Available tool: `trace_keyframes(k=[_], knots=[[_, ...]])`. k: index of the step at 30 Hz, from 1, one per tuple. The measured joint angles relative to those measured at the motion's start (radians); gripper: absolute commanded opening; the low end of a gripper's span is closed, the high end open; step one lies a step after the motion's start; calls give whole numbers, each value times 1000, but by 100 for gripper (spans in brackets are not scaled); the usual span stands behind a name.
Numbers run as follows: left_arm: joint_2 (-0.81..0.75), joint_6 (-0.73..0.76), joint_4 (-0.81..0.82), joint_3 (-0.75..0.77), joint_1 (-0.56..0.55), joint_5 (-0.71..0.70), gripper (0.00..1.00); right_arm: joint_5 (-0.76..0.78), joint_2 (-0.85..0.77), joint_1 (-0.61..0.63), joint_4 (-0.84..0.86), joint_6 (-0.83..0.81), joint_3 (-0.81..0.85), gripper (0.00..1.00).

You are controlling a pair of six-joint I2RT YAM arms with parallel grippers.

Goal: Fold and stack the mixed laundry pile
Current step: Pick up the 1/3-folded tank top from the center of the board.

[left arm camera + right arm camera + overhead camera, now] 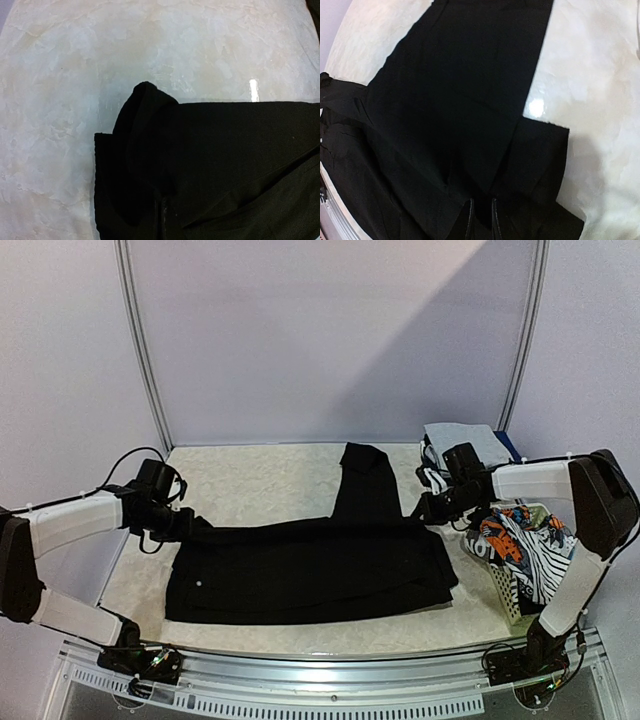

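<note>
A large black top lies spread flat across the table, one part reaching toward the back. My left gripper is shut on its upper left edge; the left wrist view shows the fingers close together in bunched black cloth. My right gripper is partly open at its upper right edge, with cloth between the fingers in the right wrist view. An orange-black-white printed piece and a black-white striped piece lie in the basket. A grey shirt lies folded at the back right.
The white lattice basket stands at the right edge, under my right arm. The grey folded stack sits just behind my right gripper. Pale marbled tabletop shows at the back left. A metal rail runs along the near edge.
</note>
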Motion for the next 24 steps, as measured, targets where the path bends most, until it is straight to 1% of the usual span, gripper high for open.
trace_keyframes(k=[5, 10, 11, 13, 15, 18, 21, 23, 24], knots=[[-45, -27, 2, -37, -24, -11, 0, 25, -10, 0, 34, 48, -56, 14], [-113, -69, -6, -101, -52, -20, 4, 54, -21, 0, 51, 87, -113, 14], [-133, -77, -7, -114, -55, -23, 8, 61, -24, 0, 53, 94, -124, 14], [-171, -91, -10, -137, -56, -28, 21, 71, -35, 0, 54, 101, -142, 15], [-212, -117, -17, -158, -59, -42, 28, 79, -56, 0, 51, 109, -153, 17], [-277, -138, -37, -170, -62, -71, 37, 79, -100, 2, 51, 117, -156, 24], [-335, -146, -51, -156, -62, -107, 47, 68, -148, 14, 51, 124, -154, 44], [-335, -142, -59, -116, -64, -122, 48, 60, -170, 34, 50, 126, -142, 49], [-320, -137, -57, -89, -68, -123, 46, 54, -171, 48, 51, 127, -129, 50]])
